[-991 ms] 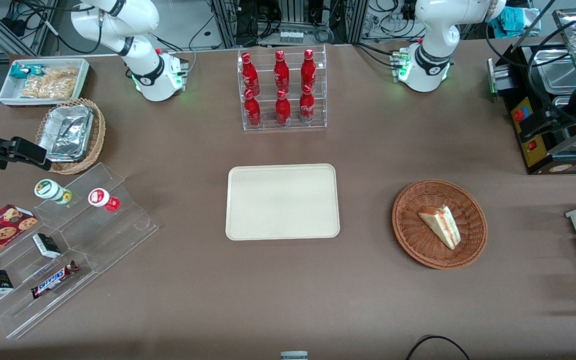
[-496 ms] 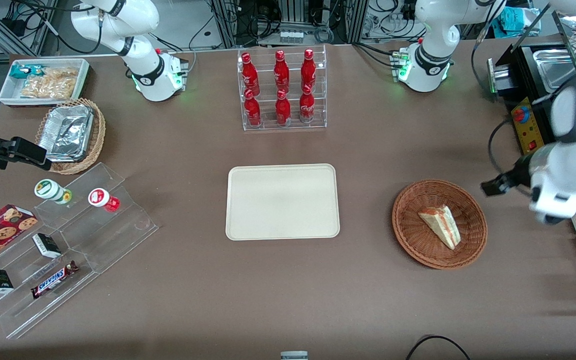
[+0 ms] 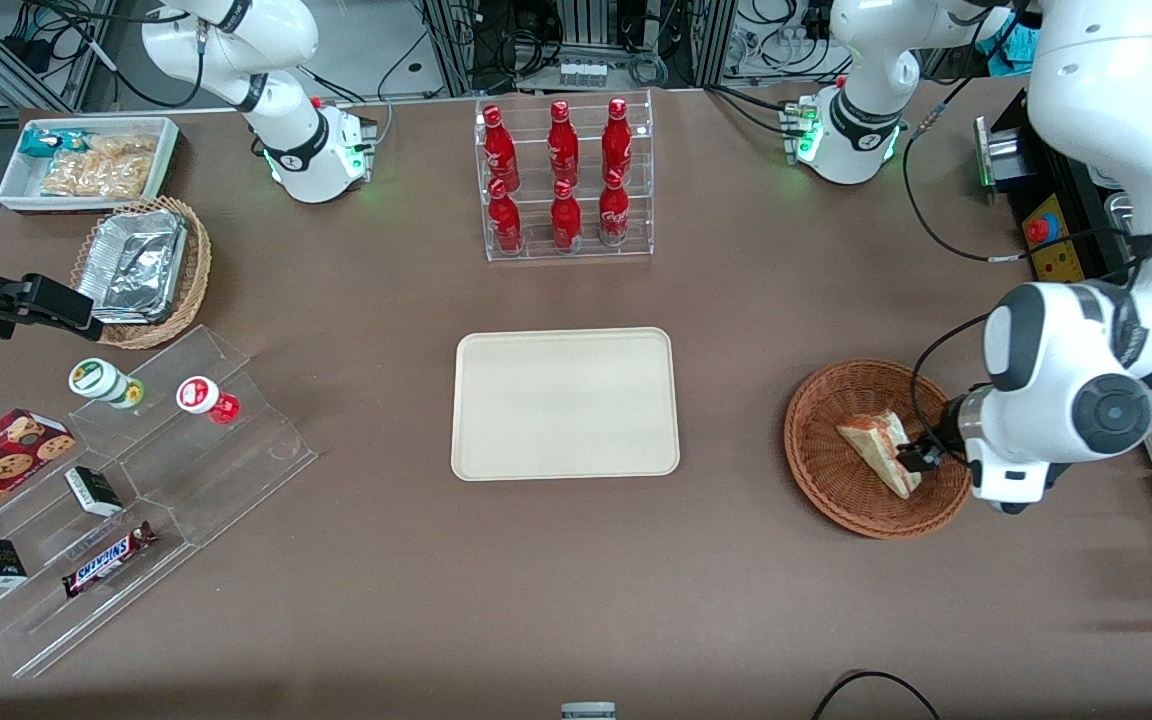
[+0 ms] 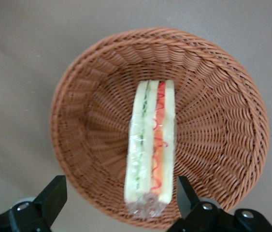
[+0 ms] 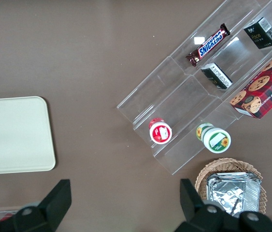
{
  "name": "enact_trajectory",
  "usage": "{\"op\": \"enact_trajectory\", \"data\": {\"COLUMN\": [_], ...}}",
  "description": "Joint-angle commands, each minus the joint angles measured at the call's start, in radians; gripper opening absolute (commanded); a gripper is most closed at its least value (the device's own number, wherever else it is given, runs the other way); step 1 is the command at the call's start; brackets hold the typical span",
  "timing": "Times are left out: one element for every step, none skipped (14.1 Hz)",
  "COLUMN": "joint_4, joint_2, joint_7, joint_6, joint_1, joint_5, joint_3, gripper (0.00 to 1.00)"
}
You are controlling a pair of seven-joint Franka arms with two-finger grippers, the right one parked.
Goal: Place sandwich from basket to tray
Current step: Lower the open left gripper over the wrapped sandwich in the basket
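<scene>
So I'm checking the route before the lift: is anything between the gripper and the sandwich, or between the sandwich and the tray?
Nothing visible. The open gripper hangs over the clear-wrapped triangular sandwich in the round reddish-brown wicker basket. Only bare brown tabletop lies between the basket and the flat cream rectangular tray.

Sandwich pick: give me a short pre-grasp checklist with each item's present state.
1. Sandwich lies in the basket, unobstructed: ok.
2. Gripper open, one finger on either side of the sandwich's wrapped end: ok.
3. Fingers low enough to close on the bread: not yet.
4. Fingers free of the basket rim: cannot tell.
5. Tray bare for the drop: ok.
6. Table between basket and tray holds no obstacle: ok.
</scene>
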Motion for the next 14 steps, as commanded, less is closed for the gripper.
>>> {"op": "enact_trajectory", "data": {"joint_4": [-0.064,-0.086,-0.107,-0.135,-0.160,-0.181,-0.196,-0.206,-0.206,-0.207,-0.206,-0.201,-0.194,-0.180], "joint_2": [-0.005,-0.004,-0.004,-0.004,-0.005,-0.005,-0.002,0.008,0.016,0.016,0.014,0.014,0.011,0.005], "joint_7": [-0.037,-0.038,-0.046,-0.046,-0.046,-0.046,-0.046,-0.047,-0.047,-0.047,-0.049,-0.049,-0.047,-0.046], "joint_6": [0.064,0.099,0.128,0.154,0.170,0.191,0.223,0.246,0.260,0.261,0.257,0.254,0.254,0.248], "joint_1": [-0.010,-0.012,-0.013,-0.013,-0.013,-0.013,-0.013,-0.013,-0.013,-0.013,-0.013,-0.013,-0.013,-0.021], "joint_5": [-0.003,-0.003,-0.003,-0.003,-0.002,-0.002,-0.002,-0.002,-0.002,-0.002,-0.002,-0.002,-0.002,0.000], "joint_3": [0.001,0.001,0.001,0.001,0.001,0.001,0.001,0.001,0.001,0.001,0.001,0.001,-0.001,-0.001], "gripper": [1.00,1.00,1.00,1.00,1.00,1.00,1.00,1.00,0.90,0.73,0.51,0.35,0.25,0.22]}}
